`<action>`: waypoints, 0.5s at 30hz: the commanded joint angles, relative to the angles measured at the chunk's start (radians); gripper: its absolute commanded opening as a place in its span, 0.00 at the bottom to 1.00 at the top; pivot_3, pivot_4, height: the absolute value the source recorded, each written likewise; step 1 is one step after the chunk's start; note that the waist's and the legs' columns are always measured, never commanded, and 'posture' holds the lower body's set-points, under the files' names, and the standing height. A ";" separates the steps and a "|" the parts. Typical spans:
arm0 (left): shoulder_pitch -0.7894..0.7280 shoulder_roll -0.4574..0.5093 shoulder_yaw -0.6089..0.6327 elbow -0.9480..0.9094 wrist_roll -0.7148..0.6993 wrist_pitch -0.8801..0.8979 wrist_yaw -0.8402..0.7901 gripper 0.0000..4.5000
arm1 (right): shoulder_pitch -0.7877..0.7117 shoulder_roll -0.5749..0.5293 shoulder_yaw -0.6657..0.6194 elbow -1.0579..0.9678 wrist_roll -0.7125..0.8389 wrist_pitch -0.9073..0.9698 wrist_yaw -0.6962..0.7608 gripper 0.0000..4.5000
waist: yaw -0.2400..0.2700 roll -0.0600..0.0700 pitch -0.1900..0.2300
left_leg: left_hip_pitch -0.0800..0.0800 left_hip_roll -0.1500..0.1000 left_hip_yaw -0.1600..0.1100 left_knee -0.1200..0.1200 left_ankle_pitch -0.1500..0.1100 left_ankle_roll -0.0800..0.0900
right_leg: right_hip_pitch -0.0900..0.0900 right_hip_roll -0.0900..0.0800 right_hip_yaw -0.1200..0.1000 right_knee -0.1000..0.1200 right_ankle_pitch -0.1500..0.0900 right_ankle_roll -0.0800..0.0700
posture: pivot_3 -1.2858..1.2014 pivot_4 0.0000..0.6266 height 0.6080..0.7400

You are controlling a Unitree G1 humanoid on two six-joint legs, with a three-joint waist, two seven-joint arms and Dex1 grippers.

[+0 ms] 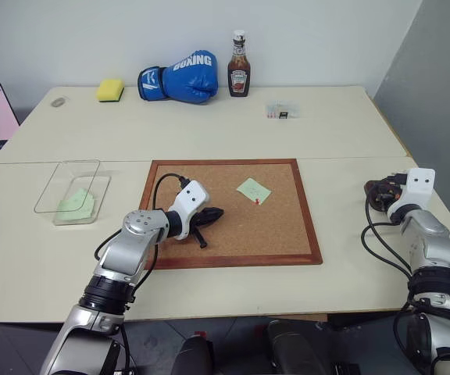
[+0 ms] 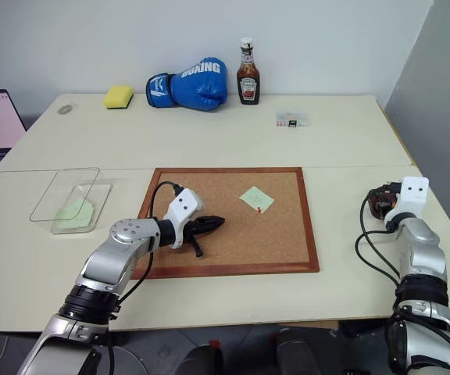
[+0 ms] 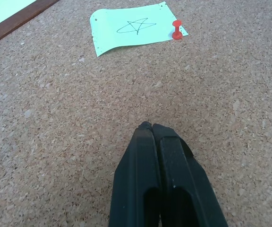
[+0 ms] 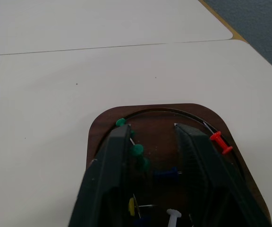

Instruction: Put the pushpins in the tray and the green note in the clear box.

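- Nearest the head camera, left gripper (image 1: pixel 209 216) rests on the corkboard (image 1: pixel 280 230), fingers pressed together, empty
- Clear box (image 1: pixel 53 191) near the table's left edge has a green note already in it
- Second green note (image 1: pixel 254 190) lies mid-corkboard, red pushpin (image 1: pixel 256 201) at its corner: pulling the paper first could tear it
- Right gripper (image 4: pixel 152 156), fingers spread, sits in the tray (image 4: pixel 103 127) at the right edge; retreating could scatter pins
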 commanded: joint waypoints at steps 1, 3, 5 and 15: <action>0.026 -0.001 -0.039 0.016 0.014 0.014 -0.011 0.00 | 0.003 -0.026 -0.031 -0.090 0.032 -0.022 0.018 0.49 | 0.000 0.000 0.000 | 0.000 0.000 0.000 0.000 0.000 0.000 | 0.000 0.000 0.000 0.000 0.000 0.000 | 0.52 0.24 1.00; 0.025 -0.002 -0.039 0.021 0.015 0.012 -0.011 0.00 | -0.001 -0.027 -0.030 -0.133 0.042 -0.019 0.028 0.49 | 0.000 0.000 0.000 | 0.000 0.000 0.000 0.000 0.000 0.000 | 0.000 0.000 0.000 0.000 0.000 0.000 | 0.52 0.24 1.00; 0.026 -0.003 -0.039 0.021 0.015 0.011 -0.010 0.00 | -0.003 -0.027 -0.030 -0.164 0.052 -0.010 0.033 0.49 | 0.000 0.000 0.000 | 0.000 0.000 0.000 0.000 0.000 0.000 | 0.000 0.000 0.000 0.000 0.000 0.000 | 0.52 0.24 1.00; 0.028 0.001 -0.031 0.025 0.012 0.012 -0.009 0.00 | 0.002 -0.044 0.090 -0.349 0.077 0.029 0.193 0.49 | 0.000 0.000 0.000 | 0.000 0.000 0.000 0.000 0.000 0.000 | 0.000 0.000 0.000 0.000 0.000 0.000 | 0.52 0.24 1.00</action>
